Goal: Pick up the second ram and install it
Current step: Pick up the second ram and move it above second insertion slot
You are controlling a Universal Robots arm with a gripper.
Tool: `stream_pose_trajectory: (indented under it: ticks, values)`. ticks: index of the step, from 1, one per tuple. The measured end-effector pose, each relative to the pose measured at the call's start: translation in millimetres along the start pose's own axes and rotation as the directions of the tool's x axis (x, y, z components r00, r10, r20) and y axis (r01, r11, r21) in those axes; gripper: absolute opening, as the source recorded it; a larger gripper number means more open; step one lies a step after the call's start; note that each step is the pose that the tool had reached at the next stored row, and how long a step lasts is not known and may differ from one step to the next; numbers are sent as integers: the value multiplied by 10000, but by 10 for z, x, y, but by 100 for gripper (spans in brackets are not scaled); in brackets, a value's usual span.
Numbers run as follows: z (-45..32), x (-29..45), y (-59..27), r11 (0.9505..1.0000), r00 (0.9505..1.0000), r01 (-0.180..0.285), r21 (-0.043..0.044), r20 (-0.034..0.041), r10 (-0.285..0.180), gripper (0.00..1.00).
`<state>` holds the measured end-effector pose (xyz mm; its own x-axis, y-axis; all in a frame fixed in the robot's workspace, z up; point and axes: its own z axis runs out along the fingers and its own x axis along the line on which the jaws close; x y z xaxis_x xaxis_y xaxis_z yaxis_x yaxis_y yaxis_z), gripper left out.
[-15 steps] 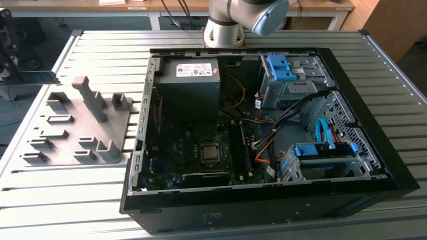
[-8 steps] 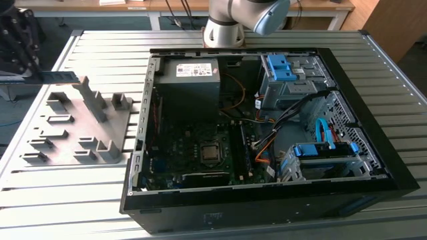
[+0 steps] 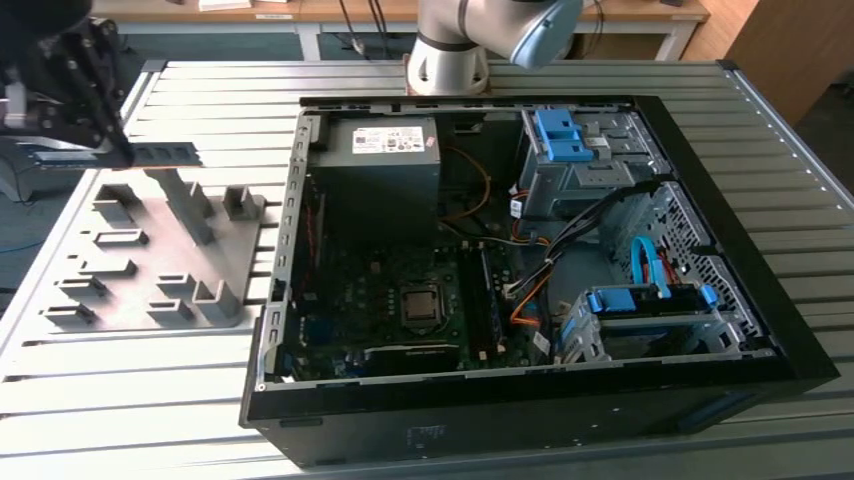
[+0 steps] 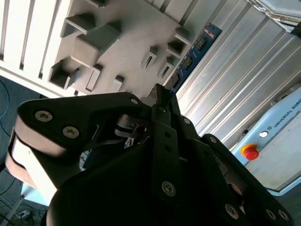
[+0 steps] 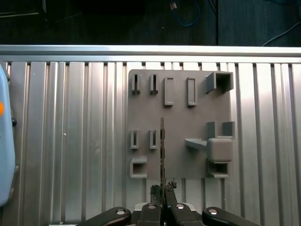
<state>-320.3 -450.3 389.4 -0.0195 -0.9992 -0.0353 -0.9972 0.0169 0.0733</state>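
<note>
Above gray fixture, tool grips the second ram.

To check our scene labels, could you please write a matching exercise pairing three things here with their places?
Things:
1 second ram
2 processor chip
3 grey fixture plate

Places:
A lying flat on the slatted table
B on the motherboard inside the open case
C held in the jaws of the gripper, up off the table

Pairs: 1-C; 2-B; 3-A
</note>
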Motion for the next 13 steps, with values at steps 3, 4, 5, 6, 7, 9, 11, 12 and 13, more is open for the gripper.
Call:
stream_pose_trajectory:
  ticks: [3,4,5,6,7,9,11,12,13]
  values:
    - [-8,-2,-138,10000,10000,0,-17,0,0,14]
    - [-10,-3,-184,10000,10000,-1,-22,0,1,14]
    - [-13,-4,-227,10000,10000,-1,-28,-1,1,14]
    - [-16,-5,-272,10000,10000,-1,-35,-1,1,14]
    - [-19,-6,-317,10000,10000,-1,-41,-2,1,14]
    - [-23,-8,-411,10000,10000,-2,-52,-1,2,14]
    - [-29,-9,-500,10000,10000,-2,-64,-2,2,14]
    - [-31,-10,-546,10000,10000,-1,-70,-1,1,14]
    - [-34,-11,-591,10000,10000,-2,-75,-1,2,14]
